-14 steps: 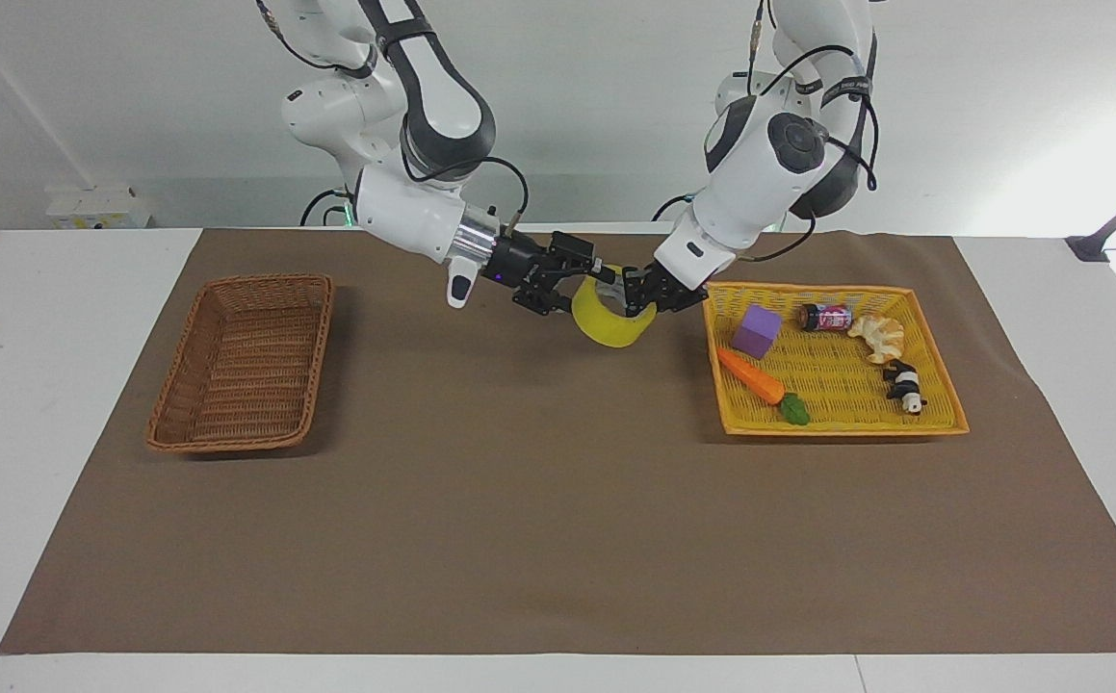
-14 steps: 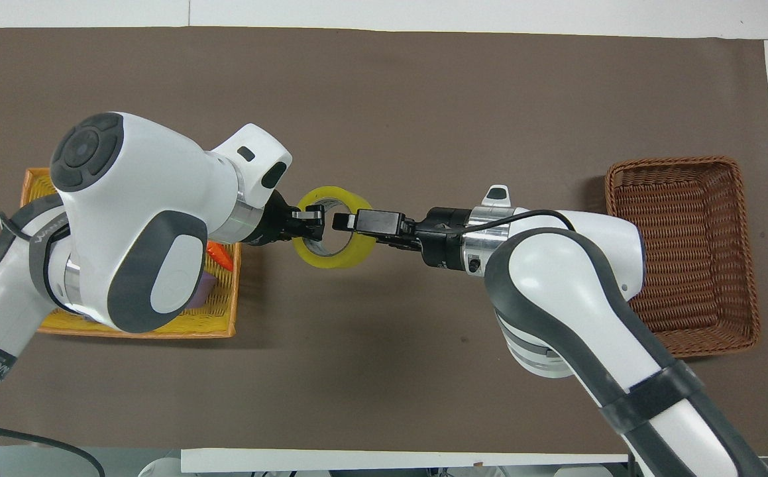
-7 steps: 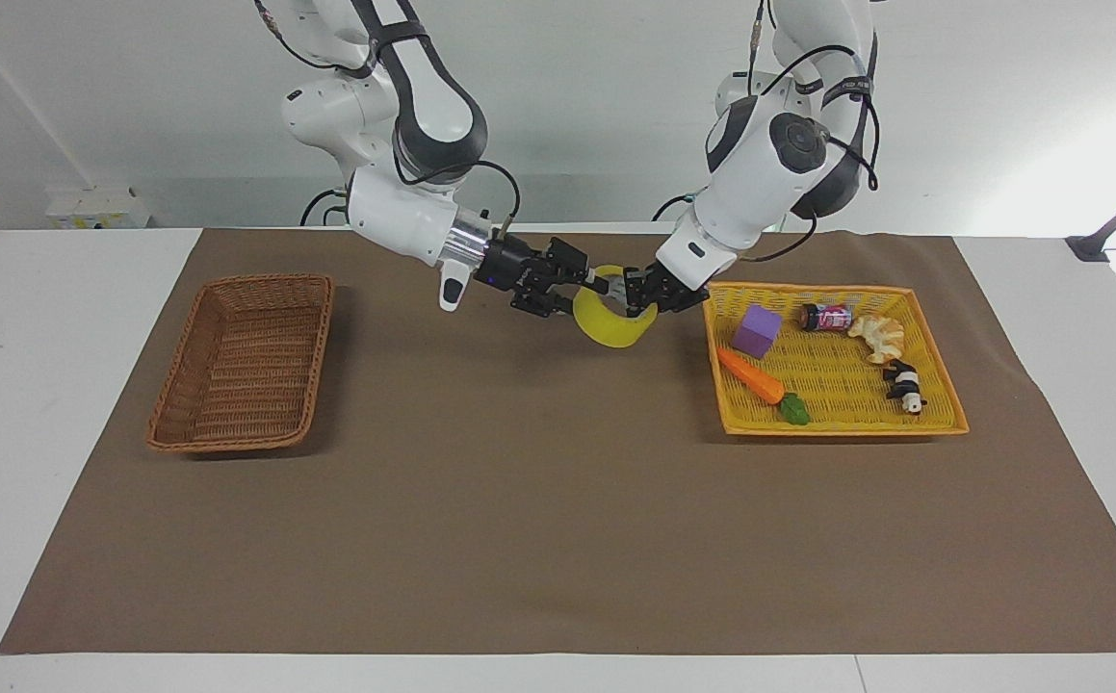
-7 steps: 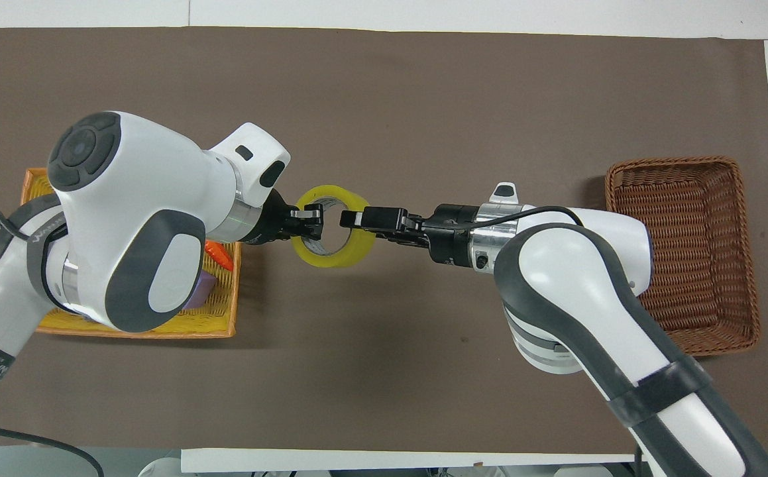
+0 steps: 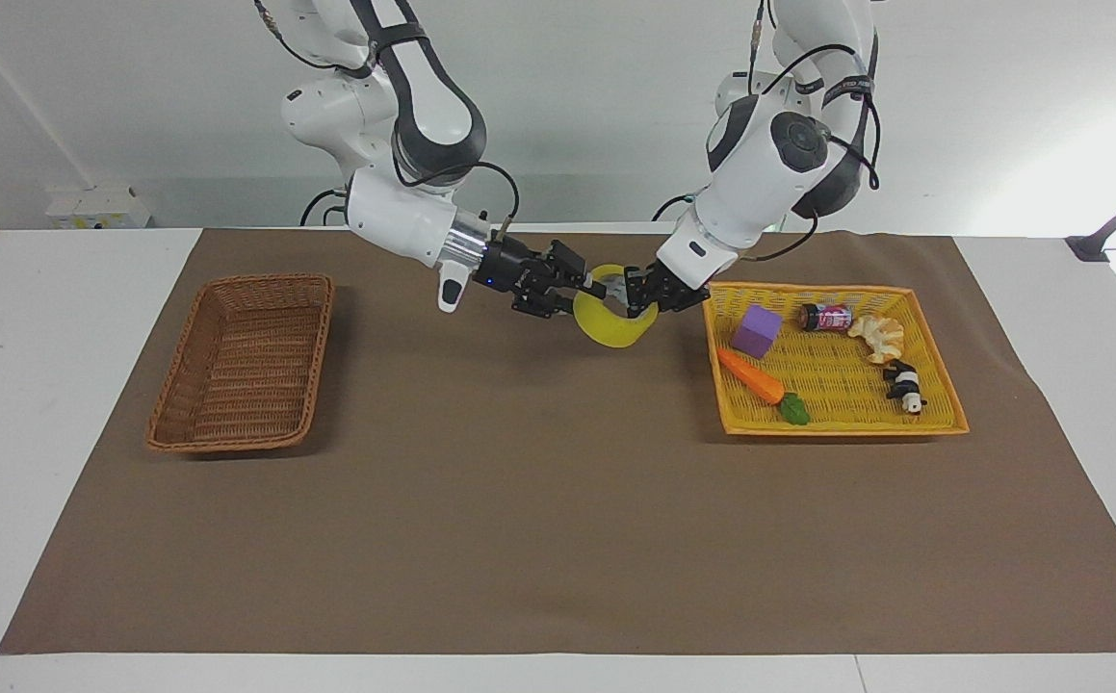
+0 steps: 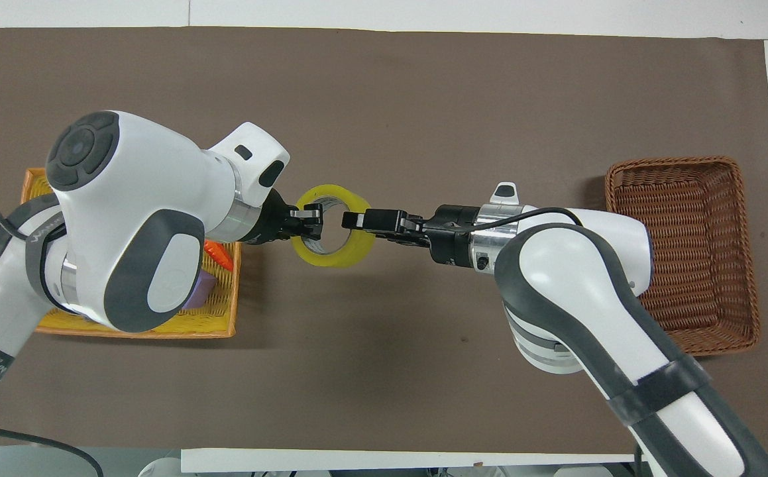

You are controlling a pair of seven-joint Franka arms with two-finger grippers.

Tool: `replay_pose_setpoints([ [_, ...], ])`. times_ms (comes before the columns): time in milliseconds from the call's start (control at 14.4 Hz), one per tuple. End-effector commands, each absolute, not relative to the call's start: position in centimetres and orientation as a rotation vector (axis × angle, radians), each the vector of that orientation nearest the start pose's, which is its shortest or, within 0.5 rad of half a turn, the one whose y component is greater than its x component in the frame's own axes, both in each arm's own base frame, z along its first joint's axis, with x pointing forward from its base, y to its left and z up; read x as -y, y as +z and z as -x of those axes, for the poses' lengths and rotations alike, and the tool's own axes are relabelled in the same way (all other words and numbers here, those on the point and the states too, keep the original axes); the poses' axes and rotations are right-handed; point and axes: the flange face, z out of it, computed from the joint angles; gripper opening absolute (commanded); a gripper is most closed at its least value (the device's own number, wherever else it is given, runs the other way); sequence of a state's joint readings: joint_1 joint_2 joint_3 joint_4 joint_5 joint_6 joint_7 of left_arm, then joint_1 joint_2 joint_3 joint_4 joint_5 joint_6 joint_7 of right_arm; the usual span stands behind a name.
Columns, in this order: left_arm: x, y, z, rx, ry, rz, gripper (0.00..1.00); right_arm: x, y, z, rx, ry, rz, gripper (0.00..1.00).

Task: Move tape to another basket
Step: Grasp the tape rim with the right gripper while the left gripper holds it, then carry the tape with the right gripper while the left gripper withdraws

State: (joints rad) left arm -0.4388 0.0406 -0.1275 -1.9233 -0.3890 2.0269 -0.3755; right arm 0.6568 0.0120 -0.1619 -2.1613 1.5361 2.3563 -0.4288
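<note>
The yellow tape [image 5: 609, 330] [image 6: 323, 256] hangs in the air over the brown mat, between the two baskets and close to the yellow basket. My left gripper [image 5: 636, 294] [image 6: 314, 222] is shut on the roll's wall on the side toward the yellow basket. My right gripper [image 5: 596, 285] [image 6: 354, 219] is shut on the roll's wall on the side toward the brown wicker basket [image 5: 269, 280] [image 6: 672, 161]. That basket stands at the right arm's end of the table with nothing in it.
The yellow-orange basket [image 5: 837, 430] [image 6: 132, 333] at the left arm's end holds a purple cube [image 5: 758, 330], a carrot [image 5: 752, 376], a can [image 5: 826, 317], a croissant [image 5: 878, 336] and a panda toy [image 5: 903, 385]. The brown mat [image 5: 519, 500] covers the table.
My right gripper has closed on the tape's wall, having stood open around it a second ago. The left gripper has kept its hold, and the roll has barely moved.
</note>
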Motion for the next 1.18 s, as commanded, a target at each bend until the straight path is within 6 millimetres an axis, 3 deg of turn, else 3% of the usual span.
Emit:
replay_pose_setpoints([
  [0,33.0,48.6,-47.6,0.027,0.212,3.490,0.92,-27.0,42.8,-49.0,-0.163,-0.138,1.979,0.00],
  [70,32.8,48.9,-47.5,0.058,0.225,3.480,0.99,-26.9,42.8,-49.0,-0.163,-0.140,1.979,0.00],
  [209,31.5,50.3,-47.5,0.062,0.255,3.460,0.99,-25.4,43.1,-49.6,-0.181,-0.159,1.980,0.00],
  [417,26.5,52.4,-49.3,0.129,0.265,3.403,0.99,-19.7,43.3,-51.4,-0.110,-0.135,2.026,0.00],
  [626,18.2,54.6,-51.0,0.063,0.269,3.342,0.99,-8.9,43.5,-52.9,-0.040,-0.075,2.095,0.00],
  [765,12.3,54.4,-52.3,-0.002,0.247,3.296,1.00,-1.9,43.1,-52.5,-0.056,-0.063,2.103,0.00],
  [973,5.7,54.0,-53.0,-0.114,0.237,3.222,1.00,9.3,42.0,-51.1,-0.053,-0.019,2.123,0.00],
  [1112,3.1,54.2,-52.5,-0.111,0.265,3.180,1.00,15.6,41.3,-50.6,-0.031,-0.004,2.146,0.00],
])
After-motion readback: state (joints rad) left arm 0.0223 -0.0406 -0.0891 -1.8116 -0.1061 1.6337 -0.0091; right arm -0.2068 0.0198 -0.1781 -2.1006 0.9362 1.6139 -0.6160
